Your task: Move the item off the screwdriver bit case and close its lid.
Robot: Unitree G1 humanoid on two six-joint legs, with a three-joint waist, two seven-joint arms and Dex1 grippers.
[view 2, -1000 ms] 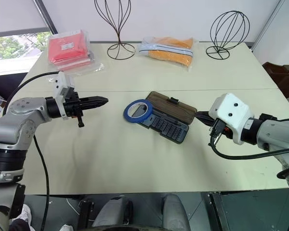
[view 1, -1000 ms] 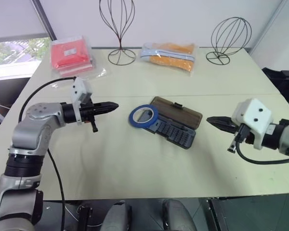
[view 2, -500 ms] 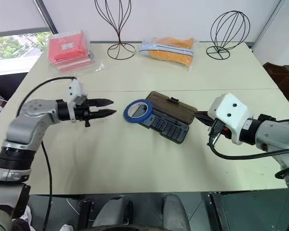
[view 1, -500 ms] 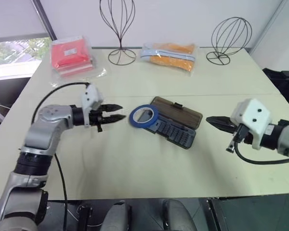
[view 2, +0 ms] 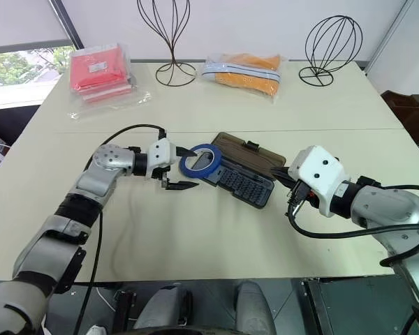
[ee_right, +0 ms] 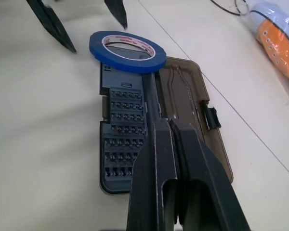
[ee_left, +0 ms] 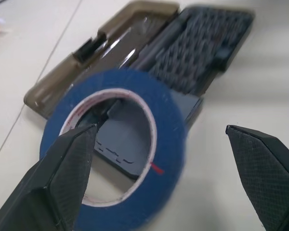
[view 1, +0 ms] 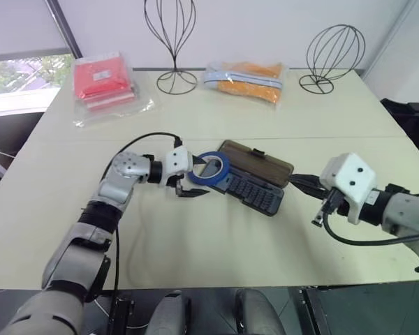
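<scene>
While the left jaws stood open at the tape roll point(ee_left: 169, 130) atop the bit case point(view 1: 255, 192), right jaws shut, removal likely required closing and lifting.

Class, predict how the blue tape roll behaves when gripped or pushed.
Probably stiff and light: the blue tape roll is a thin hollow ring. It may roll if set on edge. Lying on the bit case, it might slide if the left hand nudges it.
</scene>
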